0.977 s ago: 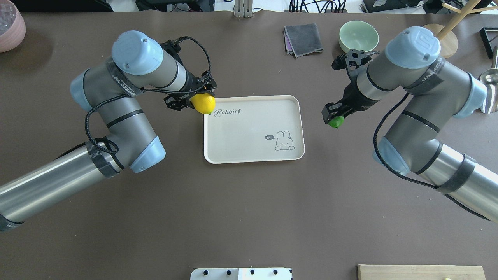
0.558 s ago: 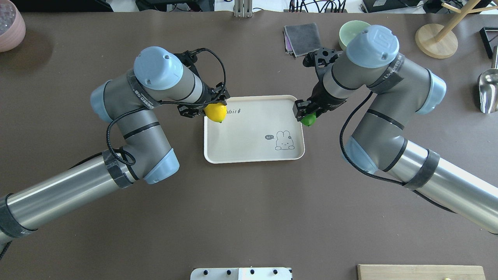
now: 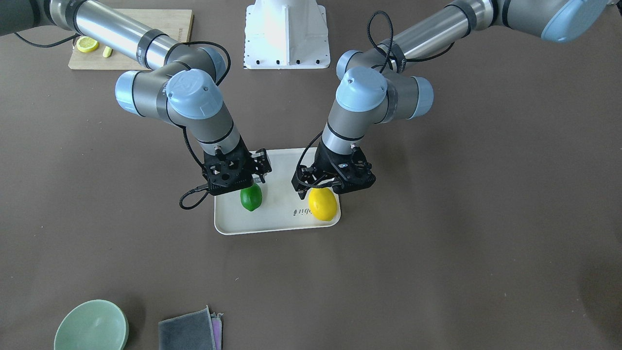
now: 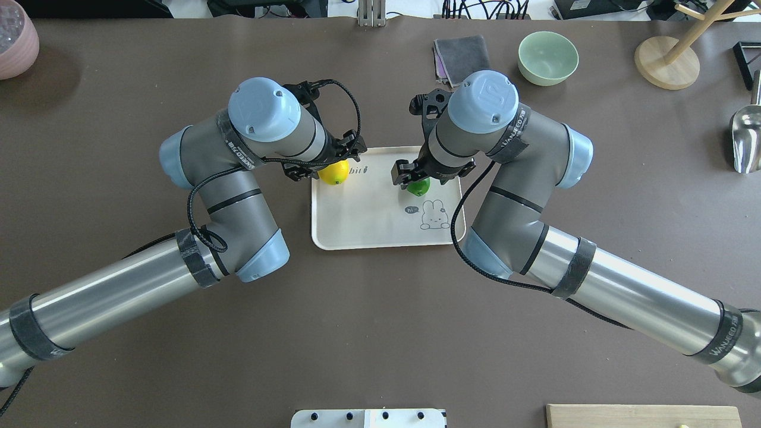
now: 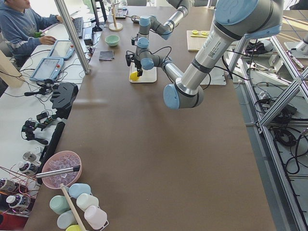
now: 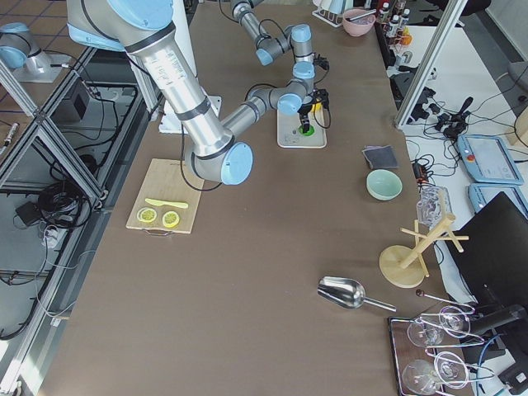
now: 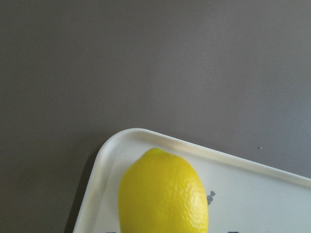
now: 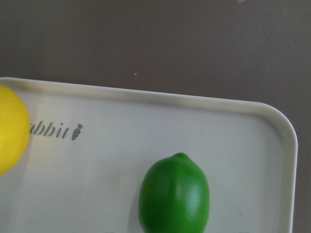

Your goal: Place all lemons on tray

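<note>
The yellow lemon rests under my left gripper, which has let it go in the far left corner of the cream tray. The left wrist view shows this lemon just inside the tray's rim. The green lemon rests under my right gripper, which has let it go on the tray's far right part, near the rabbit drawing. In the front view the green lemon and the yellow lemon are on the tray. The fingers show in neither wrist view.
A green bowl and a grey cloth lie beyond the tray. A wooden stand and a metal scoop are at the far right, a pink bowl far left. A cutting board holds lemon slices.
Both arms have moved inward with their lemons. The yellow lemon went from the tray's left edge into its corner; the green lemon went from right of the tray onto it.
</note>
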